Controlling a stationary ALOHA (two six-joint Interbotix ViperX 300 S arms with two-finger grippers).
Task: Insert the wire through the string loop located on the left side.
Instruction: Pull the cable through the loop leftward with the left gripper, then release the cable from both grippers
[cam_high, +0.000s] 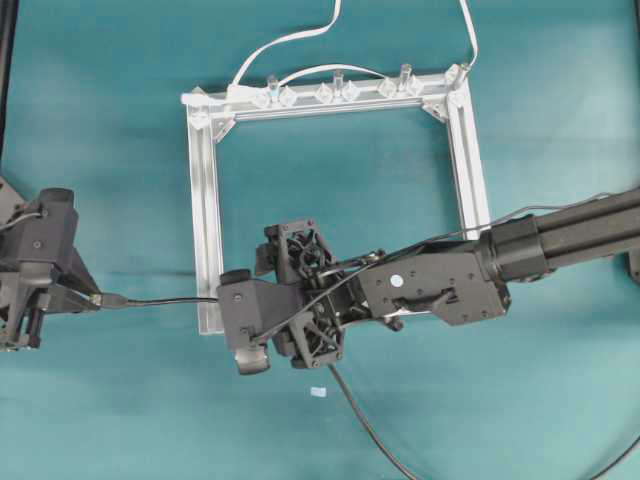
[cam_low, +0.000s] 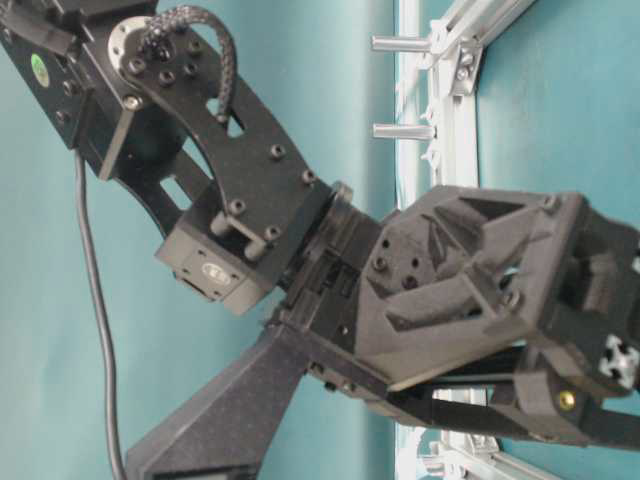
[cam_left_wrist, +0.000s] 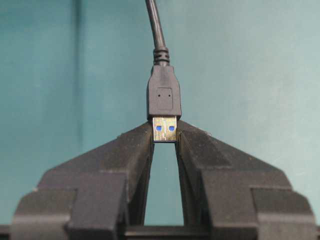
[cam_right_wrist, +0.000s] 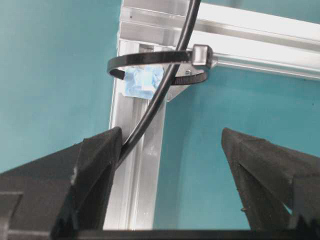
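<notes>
Aluminium frame (cam_high: 205, 210) lies flat on the teal table (cam_high: 100, 120), its near side under my right arm. My right gripper (cam_right_wrist: 167, 145) hangs over the frame's near-left corner, fingers spread wide and gripping nothing. My left gripper (cam_left_wrist: 165, 142) sits just outside the frame, pads clamped on the metal tip of the plug (cam_left_wrist: 164, 100). From there the wire (cam_high: 165, 300) runs across to that corner, where the right wrist view shows it passing through the cable-tie loop (cam_right_wrist: 150, 62). I judge the wire light and limp, the plug rigid: the plug body is the sound hold.
</notes>
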